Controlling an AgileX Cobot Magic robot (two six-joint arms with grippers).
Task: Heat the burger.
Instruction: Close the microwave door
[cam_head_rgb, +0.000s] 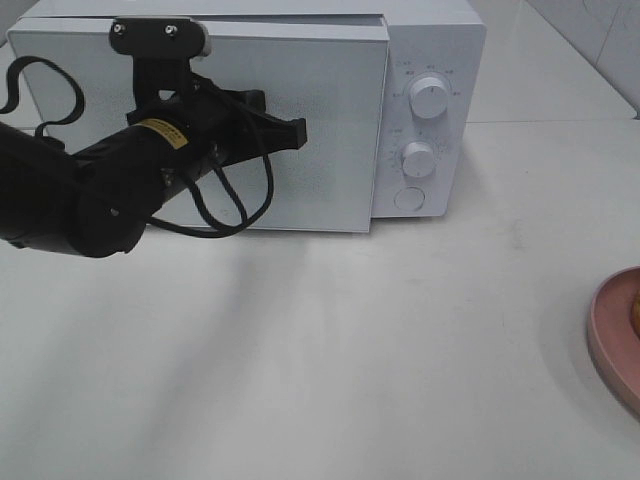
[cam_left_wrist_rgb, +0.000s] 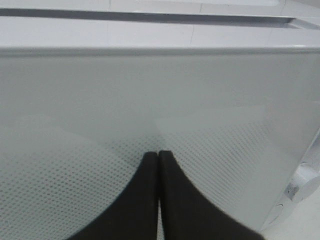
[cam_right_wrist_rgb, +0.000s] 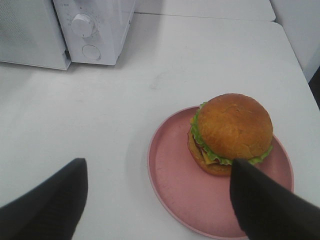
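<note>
The burger (cam_right_wrist_rgb: 232, 132), with a golden-brown bun and green lettuce, sits on a round pink plate (cam_right_wrist_rgb: 175, 185) on the white table. My right gripper (cam_right_wrist_rgb: 159, 164) hovers over the plate's near side, open, with one dark finger (cam_right_wrist_rgb: 260, 200) beside the burger and nothing held. In the high view only the plate's rim (cam_head_rgb: 612, 335) shows at the right edge, and the right arm is out of view. My left gripper (cam_head_rgb: 298, 130) is shut and empty, its fingertips (cam_left_wrist_rgb: 152, 160) pressed together close against the microwave door (cam_head_rgb: 300, 190). Contact with the door is unclear.
The white microwave (cam_head_rgb: 430, 60) stands at the back, with two knobs (cam_head_rgb: 429, 100) and a round button on its right panel. A dark gap runs along the door's top edge. The microwave's control panel (cam_right_wrist_rgb: 95, 25) lies beyond the plate in the right wrist view.
</note>
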